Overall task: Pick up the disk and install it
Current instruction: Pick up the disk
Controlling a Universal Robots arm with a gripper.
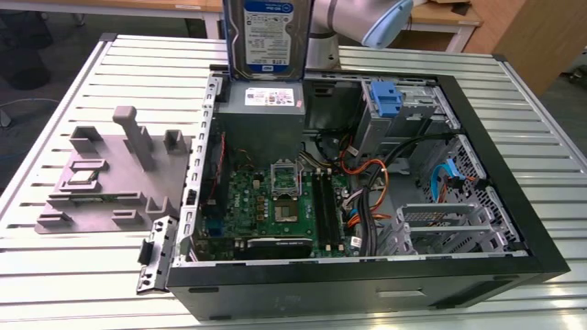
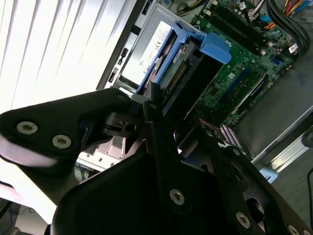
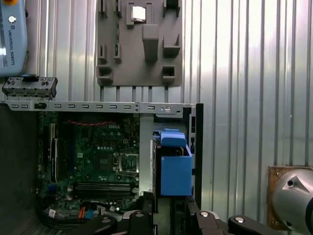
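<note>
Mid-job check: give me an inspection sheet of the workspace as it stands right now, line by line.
Surface: slatted metal table carrying an open computer case.
Job's things: disk held upright in the air, raised over the case near the grey power supply box; not yet seated in a bay.
Clutter: grey fixture tray on the table at the exterior view's left of the case; bare blue bracket inside the case.
Grippers: tool closed on the disk's blue-framed end.
Cables: orange cables and a blue cable loose inside the case, apart from the disk.
Surroundings: wooden furniture beyond the table.
</note>
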